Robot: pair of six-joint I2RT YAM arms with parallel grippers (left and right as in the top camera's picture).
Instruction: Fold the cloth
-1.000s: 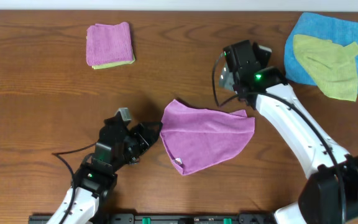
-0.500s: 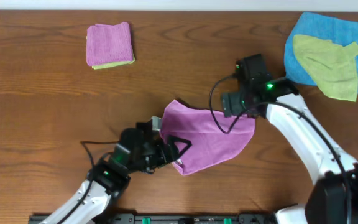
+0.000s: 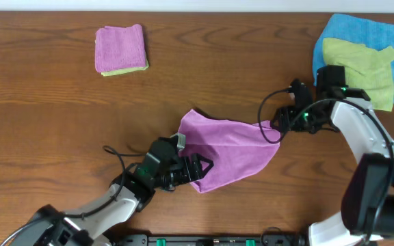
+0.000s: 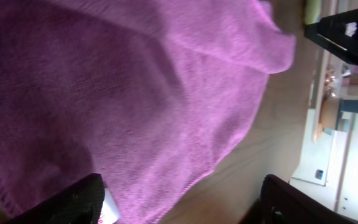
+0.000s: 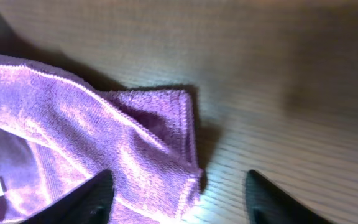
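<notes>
The purple-magenta cloth (image 3: 228, 149) lies crumpled in a rough triangle at the table's middle. My left gripper (image 3: 198, 169) is open at the cloth's lower left edge, its jaws (image 4: 182, 202) straddling the hem, with the white tag (image 4: 110, 208) beside the left finger. My right gripper (image 3: 273, 124) is open at the cloth's right corner. In the right wrist view that corner (image 5: 182, 143) lies between the open fingers (image 5: 179, 199) on the wood. The cloth covers the left and middle of the left wrist view (image 4: 135, 93).
A folded purple and yellow-green stack (image 3: 120, 48) sits at the back left. A yellow-green cloth (image 3: 361, 68) lies on a bright blue cloth (image 3: 361, 31) at the back right, close to my right arm.
My left gripper has moved right onto the cloth's lower left edge. My right gripper has come down and forward from behind the cloth to its right corner.
</notes>
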